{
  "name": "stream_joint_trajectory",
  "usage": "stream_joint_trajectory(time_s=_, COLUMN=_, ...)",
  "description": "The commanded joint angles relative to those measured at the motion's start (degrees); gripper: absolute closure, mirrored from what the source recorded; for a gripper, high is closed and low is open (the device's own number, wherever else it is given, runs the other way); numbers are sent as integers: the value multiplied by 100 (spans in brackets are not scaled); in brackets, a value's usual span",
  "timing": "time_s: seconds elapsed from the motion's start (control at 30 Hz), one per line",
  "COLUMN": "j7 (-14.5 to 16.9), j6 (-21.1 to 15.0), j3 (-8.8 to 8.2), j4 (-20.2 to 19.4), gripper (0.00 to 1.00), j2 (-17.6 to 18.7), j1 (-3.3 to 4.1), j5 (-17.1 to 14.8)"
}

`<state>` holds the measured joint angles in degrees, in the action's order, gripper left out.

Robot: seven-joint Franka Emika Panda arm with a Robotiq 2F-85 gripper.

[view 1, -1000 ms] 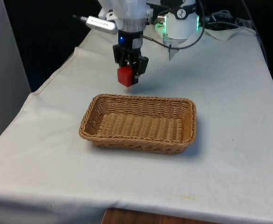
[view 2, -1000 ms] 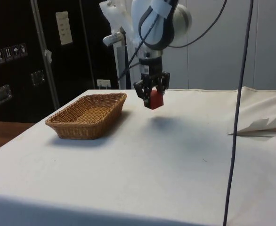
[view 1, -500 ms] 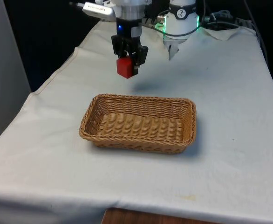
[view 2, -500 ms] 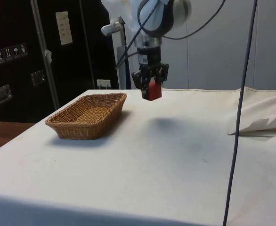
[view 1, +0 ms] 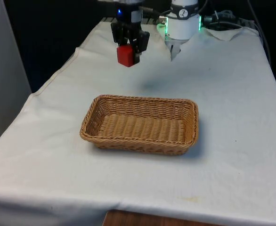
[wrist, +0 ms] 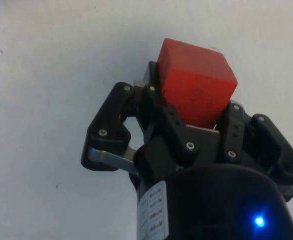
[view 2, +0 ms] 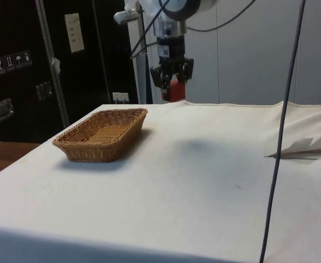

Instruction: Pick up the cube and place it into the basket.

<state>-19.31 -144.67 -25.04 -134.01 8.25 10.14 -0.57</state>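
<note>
The red cube [view 1: 126,55] hangs high above the table, held between the black fingers of my gripper [view 1: 127,52], which is shut on it. It is beyond the far rim of the woven wicker basket [view 1: 140,124], toward the front view's left of the basket's middle. From the side, the cube [view 2: 174,91] and gripper [view 2: 173,83] are well above the cloth, past the basket [view 2: 102,134] and clear of it. Up close, the cube [wrist: 196,82] sits tilted between the fingers [wrist: 171,122] over bare white cloth. The basket holds nothing.
White cloth [view 1: 232,94] covers the table around the basket. The robot base [view 1: 182,23] stands at the far end with cables beside it. A thin cable [view 2: 278,142] hangs down in the side view, and a fold of cloth [view 2: 305,145] lies near it.
The gripper has risen steadily with the cube held in it, and its shadow on the cloth has grown fainter. The basket has stayed where it was.
</note>
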Motion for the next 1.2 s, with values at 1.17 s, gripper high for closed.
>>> stream_joint_trajectory(time_s=1.17, j7=-6, j6=1392, j3=-29, j4=521, gripper=99, j2=-831, j1=-6, j5=258)
